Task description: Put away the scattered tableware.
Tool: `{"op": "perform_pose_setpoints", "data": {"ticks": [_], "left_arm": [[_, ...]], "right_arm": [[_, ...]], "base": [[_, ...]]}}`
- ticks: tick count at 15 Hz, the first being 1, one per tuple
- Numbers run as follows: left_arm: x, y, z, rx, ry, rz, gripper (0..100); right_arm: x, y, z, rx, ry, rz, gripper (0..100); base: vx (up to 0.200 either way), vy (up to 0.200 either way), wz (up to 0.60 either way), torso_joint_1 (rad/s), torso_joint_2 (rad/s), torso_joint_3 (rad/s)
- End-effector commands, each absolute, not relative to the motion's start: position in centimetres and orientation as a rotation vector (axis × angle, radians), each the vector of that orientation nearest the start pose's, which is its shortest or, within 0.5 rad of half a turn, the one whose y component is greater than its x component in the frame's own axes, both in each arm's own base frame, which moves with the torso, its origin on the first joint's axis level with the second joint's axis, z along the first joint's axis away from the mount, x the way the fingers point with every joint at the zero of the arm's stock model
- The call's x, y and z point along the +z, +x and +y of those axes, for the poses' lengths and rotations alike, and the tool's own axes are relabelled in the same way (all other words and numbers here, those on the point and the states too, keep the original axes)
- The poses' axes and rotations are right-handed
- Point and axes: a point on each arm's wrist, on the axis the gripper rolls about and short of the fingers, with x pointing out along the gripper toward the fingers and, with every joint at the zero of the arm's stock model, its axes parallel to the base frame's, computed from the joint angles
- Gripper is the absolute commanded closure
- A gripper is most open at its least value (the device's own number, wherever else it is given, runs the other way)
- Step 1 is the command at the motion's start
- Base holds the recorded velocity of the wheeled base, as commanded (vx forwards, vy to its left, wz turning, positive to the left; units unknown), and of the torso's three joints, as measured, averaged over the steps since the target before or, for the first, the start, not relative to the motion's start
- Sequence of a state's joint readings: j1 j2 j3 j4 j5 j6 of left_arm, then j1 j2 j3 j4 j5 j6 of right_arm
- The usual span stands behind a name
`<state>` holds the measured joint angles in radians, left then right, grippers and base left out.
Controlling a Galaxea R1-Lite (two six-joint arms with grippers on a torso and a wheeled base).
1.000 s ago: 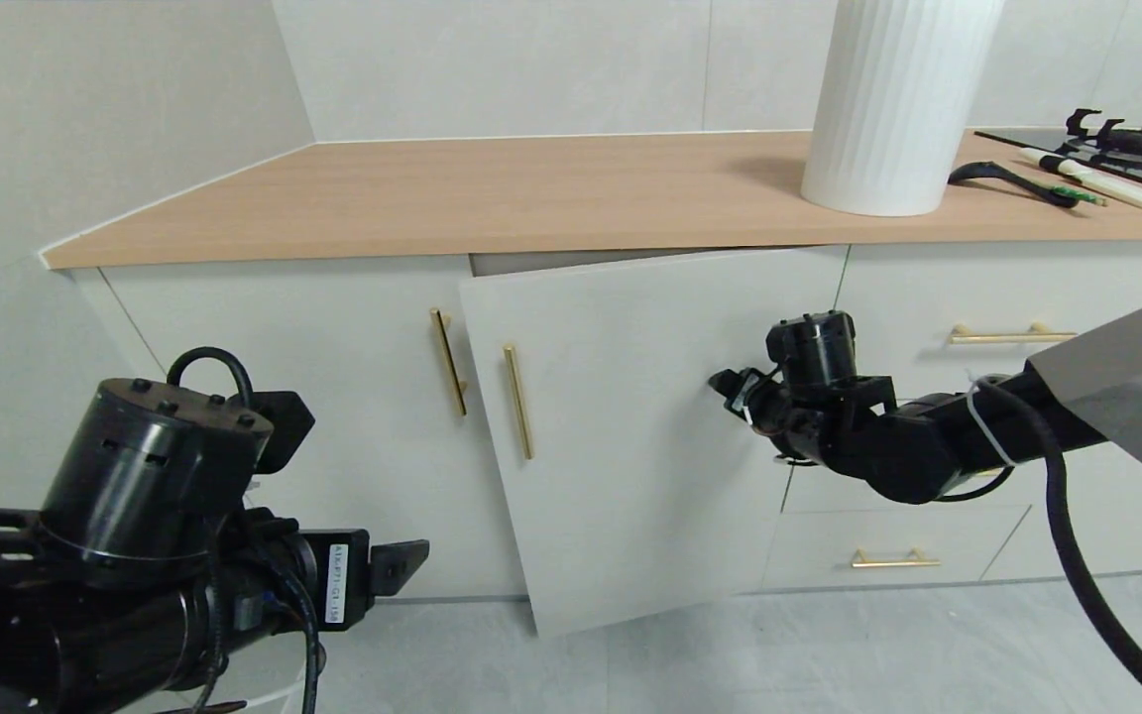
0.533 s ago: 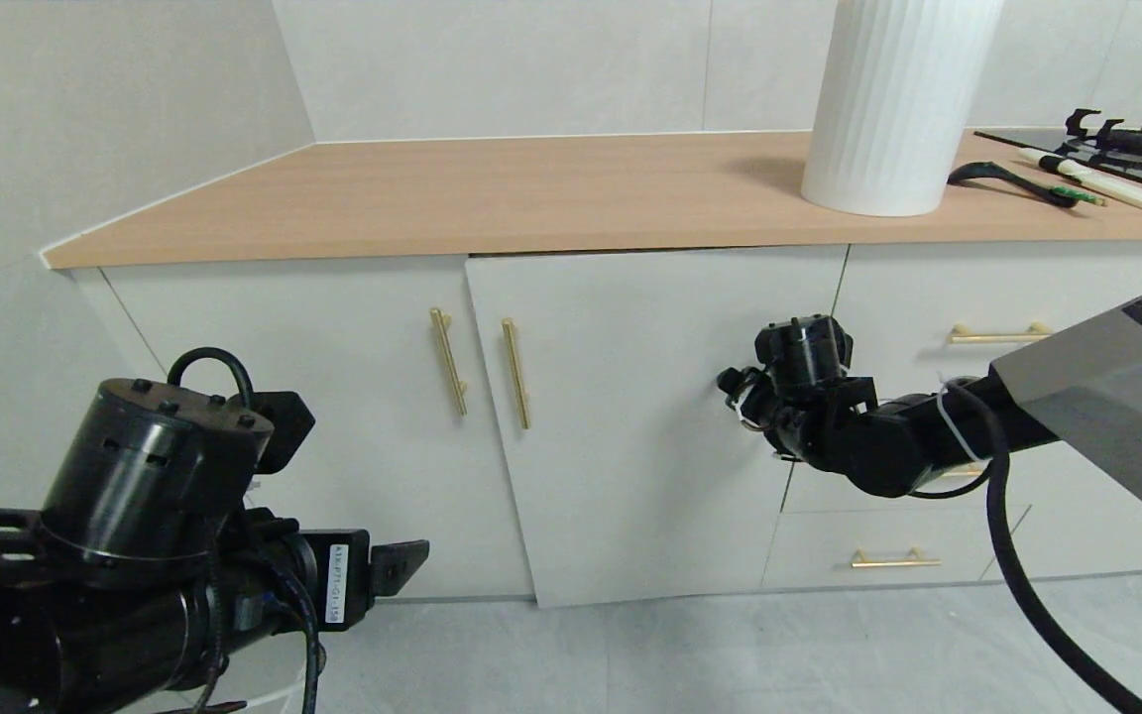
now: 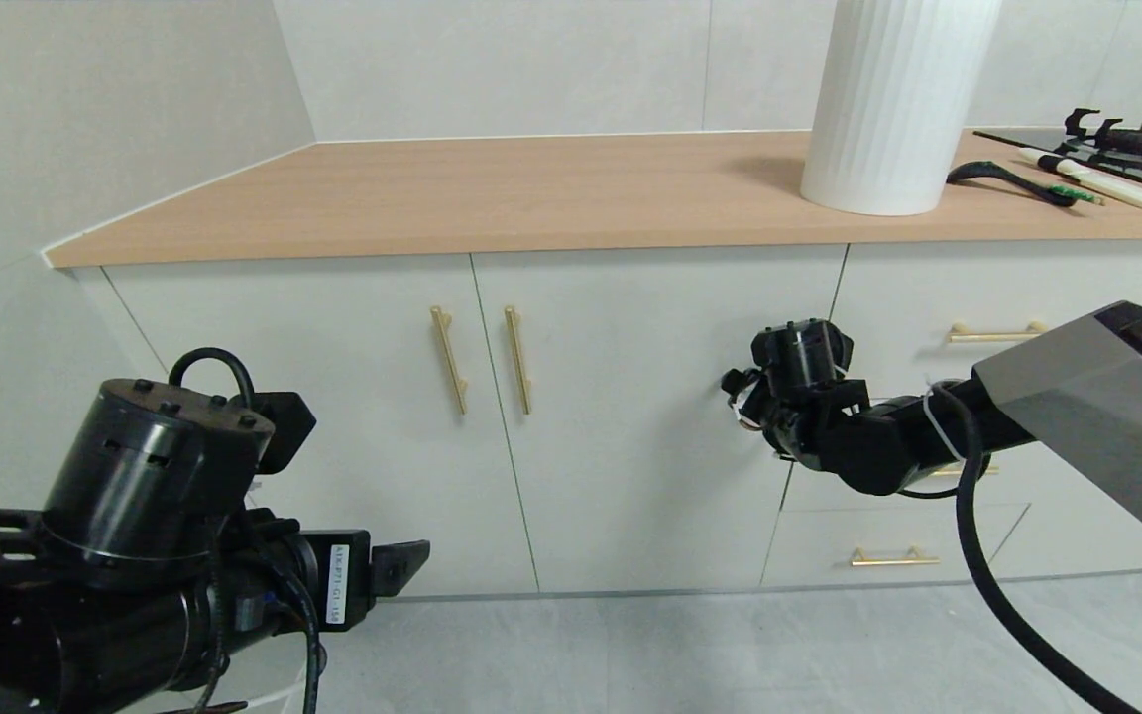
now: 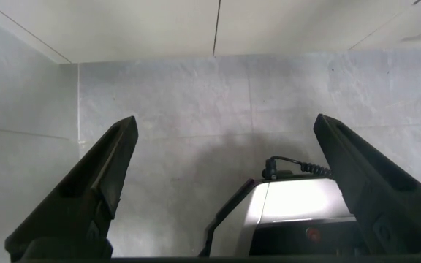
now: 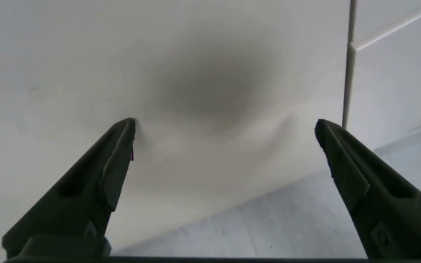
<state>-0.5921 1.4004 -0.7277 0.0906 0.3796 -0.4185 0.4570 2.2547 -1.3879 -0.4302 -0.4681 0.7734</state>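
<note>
**Head view.** Right tool (image 3: 733,393) sits against the face of the cabinet door (image 3: 630,416). The door lies flush with its neighbour, so whatever it holds is hidden. Drawers (image 3: 928,297) just to the right of that tool are also shut, contents unseen. Left tool (image 3: 402,563) hangs low and well to the left of the door, near the floor (image 3: 730,654), carrying nothing.

Up on the table (image 3: 482,198), well above and to the right of the right tool, lie a black ladle (image 3: 1012,180) and a white-handled utensil (image 3: 1111,190), both loose beside the stove grate (image 3: 1141,144). A white ribbed canister (image 3: 893,109) stands just left of them. Its mouth is cut off, so its contents cannot be told.

Judgement: the cupboard stage looks finished, but those two pieces are not yet put away. The task reads as partway done.

**Left wrist view.** Left tool (image 4: 225,120) has its fingers spread wide, with grey floor and part of a white machine with a cable showing between them.

**Right wrist view.** Right tool (image 5: 225,126) is likewise spread wide and grips nothing. The plain door face lies close ahead of both fingertips, and a drawer seam runs off to one side.
</note>
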Motion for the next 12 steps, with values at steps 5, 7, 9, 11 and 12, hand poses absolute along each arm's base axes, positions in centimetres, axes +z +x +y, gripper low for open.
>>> {"op": "perform_pose_setpoints", "data": {"ticks": [5, 7, 9, 11, 12], "left_arm": [[17.7, 17.5, -10.8, -0.058, -0.047, 0.696, 0], [18.0, 17.3, -10.7, -0.06, -0.052, 0.684, 0], [18.5, 17.1, -10.5, -0.066, -0.062, 0.665, 0], [20.7, 15.4, -9.1, -0.081, -0.044, 0.555, 0], [21.5, 14.7, -8.2, -0.071, -0.038, 0.508, 0]], "right_arm": [[14.7, 31.3, 16.6, 0.32, 0.553, 0.619, 0], [15.5, 30.0, 16.0, 0.38, 0.516, 0.615, 0], [15.9, 29.6, 15.7, 0.365, 0.464, 0.583, 0], [18.1, 27.4, 14.3, 0.307, 0.345, 0.465, 0], [19.0, 26.2, 13.6, 0.284, 0.331, 0.426, 0]], "base": [[0.0, 0.0, 0.0, 0.0, 0.0, 0.0], [0.0, 0.0, 0.0, 0.0, 0.0, 0.0], [0.0, 0.0, 0.0, 0.0, 0.0, 0.0], [0.0, 0.0, 0.0, 0.0, 0.0, 0.0], [0.0, 0.0, 0.0, 0.0, 0.0, 0.0]]}}
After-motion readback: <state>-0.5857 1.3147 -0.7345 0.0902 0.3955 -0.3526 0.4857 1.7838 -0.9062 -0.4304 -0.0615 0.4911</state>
